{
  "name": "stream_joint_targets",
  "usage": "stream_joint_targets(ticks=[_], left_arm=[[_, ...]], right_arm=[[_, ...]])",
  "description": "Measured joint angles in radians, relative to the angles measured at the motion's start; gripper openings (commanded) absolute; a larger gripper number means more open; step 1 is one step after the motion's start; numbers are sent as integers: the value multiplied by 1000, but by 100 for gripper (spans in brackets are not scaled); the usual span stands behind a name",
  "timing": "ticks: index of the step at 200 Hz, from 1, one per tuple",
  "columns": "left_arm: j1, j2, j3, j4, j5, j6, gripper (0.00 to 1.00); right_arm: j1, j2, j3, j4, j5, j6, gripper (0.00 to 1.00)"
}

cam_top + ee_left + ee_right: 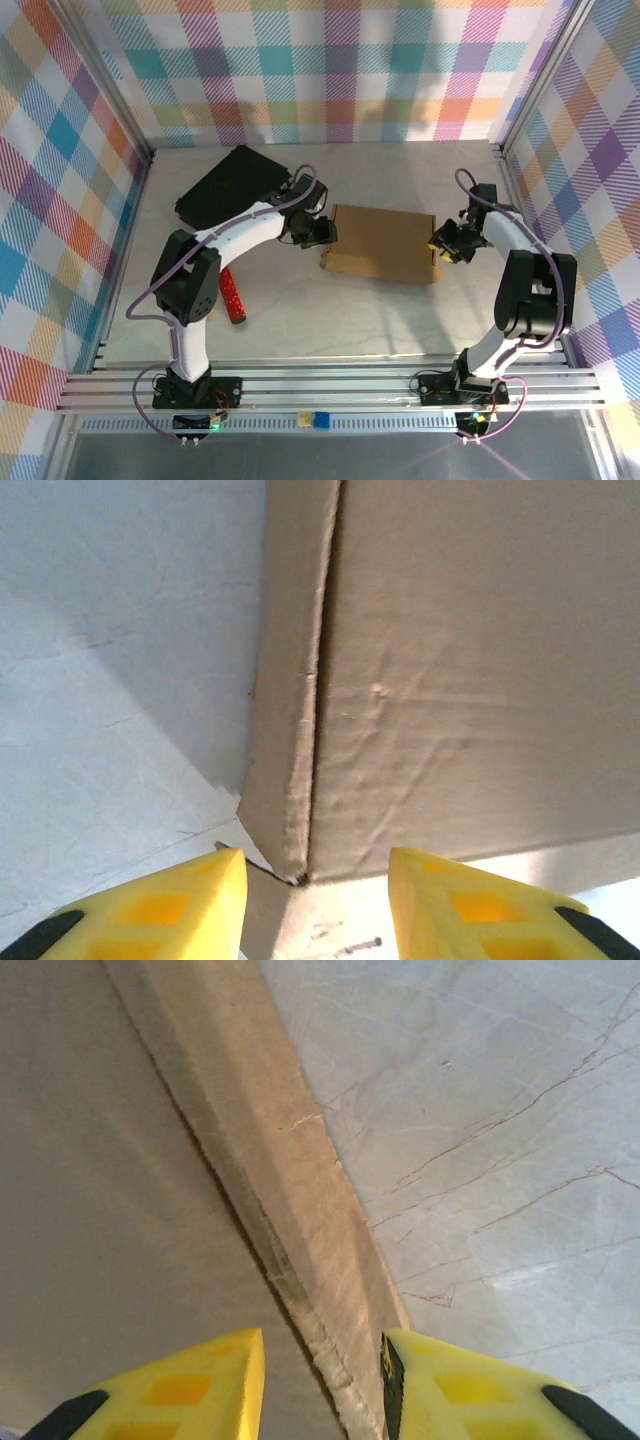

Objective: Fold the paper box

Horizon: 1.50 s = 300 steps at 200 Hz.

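A black flat case (pixel 232 185) lies on the table (pixel 400 320); red cylinder (pixel 233 297) nearer

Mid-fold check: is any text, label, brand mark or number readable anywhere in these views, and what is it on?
No readable text anywhere.
The paper box: plain brown cardboard in all three views, no print or label.
The black case and the red cylinder: no markings visible.
The blue-and-yellow piece at the near edge: too small to read.
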<state>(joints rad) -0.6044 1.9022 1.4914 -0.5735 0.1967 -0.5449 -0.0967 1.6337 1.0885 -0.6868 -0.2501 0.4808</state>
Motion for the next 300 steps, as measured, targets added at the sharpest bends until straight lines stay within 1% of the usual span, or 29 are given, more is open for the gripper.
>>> stream_joint_targets(ticks=[30, 39, 64, 96, 170, 207, 227, 300], left_arm=[[19, -6, 41, -1, 19, 23, 37], [26, 14, 66, -6, 31, 35, 35], [33, 103, 148, -23, 45, 71, 35], [34, 157, 147, -53, 28, 97, 35], [34, 172, 147, -52, 14, 117, 34], [34, 206, 175, -48, 11, 124, 30], [34, 222, 195, -45, 14, 130, 24], [29, 257, 249, -62, 3, 178, 23]], right_arm=[[0, -8, 2, -8, 0, 0, 36], [0, -8, 2, -12, -1, 0, 36], [0, -8, 3, -16, 0, 0, 37], [0, -8, 10, -22, 0, 0, 38], [0, -8, 10, -26, -1, -4, 38], [0, -8, 10, -26, -4, -10, 36], [0, -8, 10, -26, -7, -13, 35], [0, -8, 10, -26, -16, -19, 33]])
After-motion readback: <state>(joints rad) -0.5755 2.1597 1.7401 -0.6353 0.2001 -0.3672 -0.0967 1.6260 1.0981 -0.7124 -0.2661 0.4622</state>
